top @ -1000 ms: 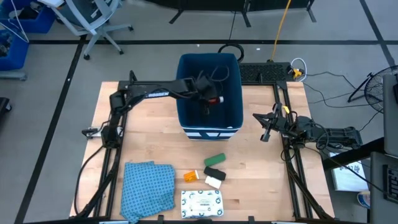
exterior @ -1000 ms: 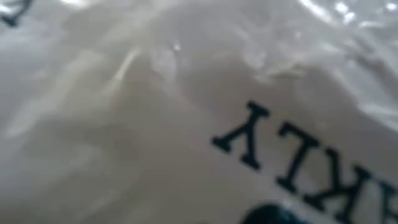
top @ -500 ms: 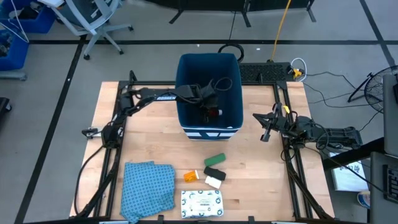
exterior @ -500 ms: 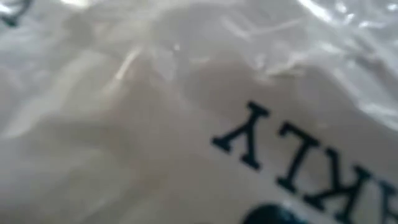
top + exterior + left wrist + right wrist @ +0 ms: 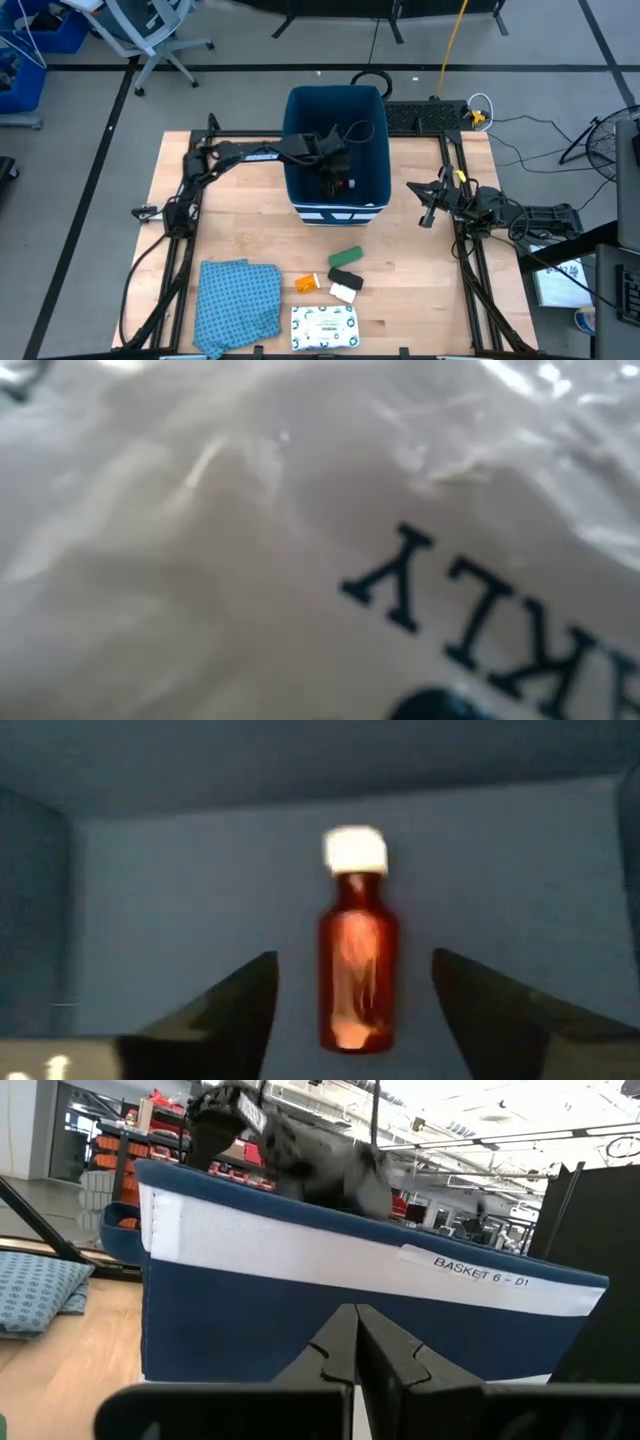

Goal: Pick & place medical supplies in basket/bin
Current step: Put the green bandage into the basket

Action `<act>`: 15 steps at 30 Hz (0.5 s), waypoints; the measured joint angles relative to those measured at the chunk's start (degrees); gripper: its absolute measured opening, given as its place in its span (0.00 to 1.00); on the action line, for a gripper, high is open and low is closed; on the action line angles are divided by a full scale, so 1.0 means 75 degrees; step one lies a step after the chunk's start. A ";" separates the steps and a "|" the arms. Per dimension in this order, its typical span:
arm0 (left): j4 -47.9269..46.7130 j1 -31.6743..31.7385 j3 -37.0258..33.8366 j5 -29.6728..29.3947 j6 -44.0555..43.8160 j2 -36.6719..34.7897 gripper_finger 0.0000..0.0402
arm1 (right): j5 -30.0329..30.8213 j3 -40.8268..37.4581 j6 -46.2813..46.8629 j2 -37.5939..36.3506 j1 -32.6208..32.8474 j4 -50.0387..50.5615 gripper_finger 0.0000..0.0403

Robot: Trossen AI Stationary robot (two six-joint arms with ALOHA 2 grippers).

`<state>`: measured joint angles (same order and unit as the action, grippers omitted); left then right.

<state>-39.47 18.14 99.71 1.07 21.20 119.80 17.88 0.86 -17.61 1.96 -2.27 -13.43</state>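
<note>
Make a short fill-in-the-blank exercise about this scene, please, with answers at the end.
1. The amber bottle with a white cap lies inside the tall dark blue ____.
2. The left gripper, above that bottle, has its fingers ____.
3. The right gripper has its fingers ____.
4. The green piece rests on the wooden ____.

Answers: bin; open; shut; table

From my low camera I get almost nothing but a crinkled white plastic surface (image 5: pixel 250 540) pressed right against the lens, filling the whole picture. It looks like a pouch or wrapper, though I can't say which. Shiny creases run across it (brightest toward the upper right). Bold black letters (image 5: pixel 470 615) sit at the lower right, tilted and seemingly reversed; below them a dark rounded mark (image 5: pixel 440 707) touches the bottom edge.
</note>
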 joint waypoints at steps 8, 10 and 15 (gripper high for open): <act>-0.0363 -0.0607 0.0264 -0.0565 0.0311 -0.2343 0.81 | 0.0037 0.0000 -0.0147 0.0047 -0.0001 -0.0011 0.00; -0.0737 -0.0805 0.0271 -0.0582 0.0141 -0.3133 0.82 | 0.0036 0.0000 -0.0163 0.0058 -0.0001 0.0011 0.00; -0.2381 -0.1421 0.0146 -0.1029 -0.0776 -0.4975 0.75 | 0.0036 0.0000 -0.0157 0.0082 0.0000 0.0049 0.00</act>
<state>-57.33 7.48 100.80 -6.64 15.37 82.49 18.15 0.86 -18.79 2.57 -2.28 -13.06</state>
